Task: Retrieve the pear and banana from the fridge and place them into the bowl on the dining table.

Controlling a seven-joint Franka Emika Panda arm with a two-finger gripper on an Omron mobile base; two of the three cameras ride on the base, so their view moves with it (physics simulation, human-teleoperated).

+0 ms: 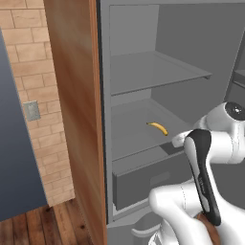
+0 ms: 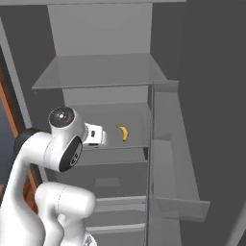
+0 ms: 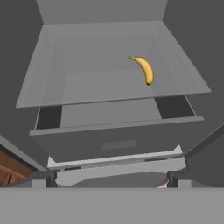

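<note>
The grey fridge [image 1: 153, 72] stands open in front of me. A curved yellow banana [image 1: 158, 128] lies alone on its middle shelf, toward the right side [image 2: 124, 132]. My gripper [image 3: 111, 179] hovers in front of the shelf's edge, just left of the banana and short of it, above the lower drawer. It is open wide with nothing between its fingertips [image 3: 43, 179]. In the hand view the banana [image 3: 145, 69] lies ahead and a little right of centre. The pear, the bowl and the dining table are out of view.
An upper shelf [image 2: 96, 72] spans the fridge above the banana's shelf. The lower drawer [image 3: 118, 140] sits slightly pulled out below my hand. The open door with its bins [image 2: 173, 158] stands on the right. A wooden cabinet panel [image 1: 76, 95] and a brick wall [image 1: 28, 72] flank the left.
</note>
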